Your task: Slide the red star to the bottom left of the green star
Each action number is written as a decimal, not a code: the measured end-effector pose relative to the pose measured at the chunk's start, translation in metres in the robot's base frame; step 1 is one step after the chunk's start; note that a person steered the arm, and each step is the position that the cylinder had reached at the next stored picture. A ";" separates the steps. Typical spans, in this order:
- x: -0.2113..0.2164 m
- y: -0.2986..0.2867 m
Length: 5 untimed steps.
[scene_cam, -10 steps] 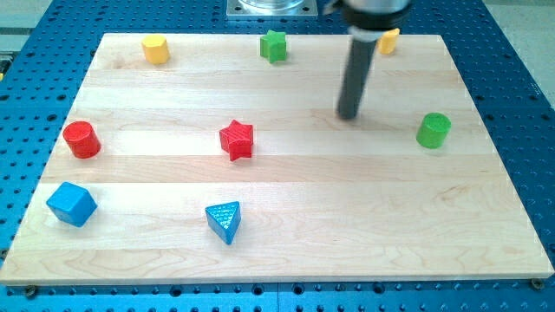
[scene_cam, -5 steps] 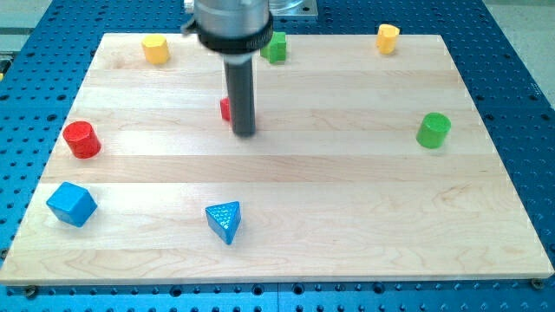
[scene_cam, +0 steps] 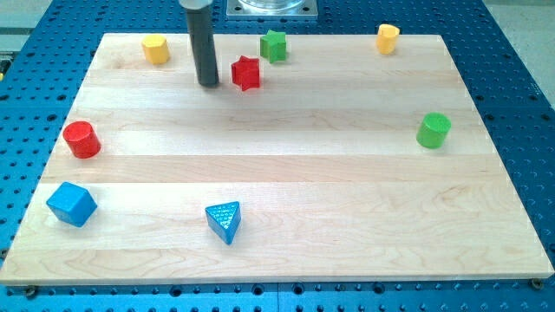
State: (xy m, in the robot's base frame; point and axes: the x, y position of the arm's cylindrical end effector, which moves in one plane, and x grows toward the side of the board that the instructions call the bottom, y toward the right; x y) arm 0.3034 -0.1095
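Observation:
The red star (scene_cam: 246,73) lies on the wooden board near the view's top, just below and to the left of the green star (scene_cam: 274,45). A small gap separates the two stars. My tip (scene_cam: 208,84) stands on the board to the left of the red star, a short gap away from it. The dark rod rises from the tip to the view's top edge.
A yellow block (scene_cam: 155,48) sits at top left, another yellow block (scene_cam: 388,38) at top right. A green cylinder (scene_cam: 434,130) is at the right. A red cylinder (scene_cam: 81,139), a blue cube (scene_cam: 71,204) and a blue triangle (scene_cam: 225,221) lie lower left.
The red star has moved from the board's middle up to just below-left of the green star. My tip swept from the right across to the star's left side.

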 end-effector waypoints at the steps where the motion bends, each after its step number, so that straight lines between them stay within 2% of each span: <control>1: -0.004 0.058; 2: 0.005 0.078; 3: 0.084 0.084; 4: 0.053 0.146; 5: 0.008 0.168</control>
State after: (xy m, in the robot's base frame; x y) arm 0.3118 0.0581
